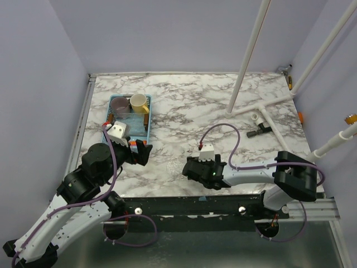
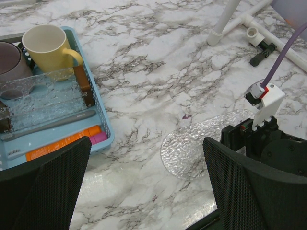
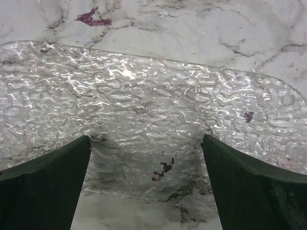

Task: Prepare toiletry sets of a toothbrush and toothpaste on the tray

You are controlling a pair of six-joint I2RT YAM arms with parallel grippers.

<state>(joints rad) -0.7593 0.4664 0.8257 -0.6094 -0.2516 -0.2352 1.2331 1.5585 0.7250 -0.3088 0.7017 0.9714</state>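
Observation:
The light blue tray (image 1: 149,118) stands at the left of the table. In the left wrist view the tray (image 2: 102,114) holds a thin long toothbrush (image 2: 48,124), an orange toothpaste tube (image 2: 62,142) and a pink one (image 2: 99,138) along its near side. My left gripper (image 1: 143,154) is open and empty, high over bare table just right of the tray's near corner (image 2: 146,191). My right gripper (image 1: 189,167) is open and empty, over a clear textured plastic sheet (image 3: 144,105) that lies flat on the table (image 2: 201,139).
A yellow mug (image 2: 48,44), a purple-grey mug (image 2: 9,60), a brown block (image 2: 84,86) and a clear textured piece (image 2: 43,98) are in the tray. A white pipe frame (image 1: 262,106) and a black fitting (image 1: 260,132) are at the back right. Walls enclose the table.

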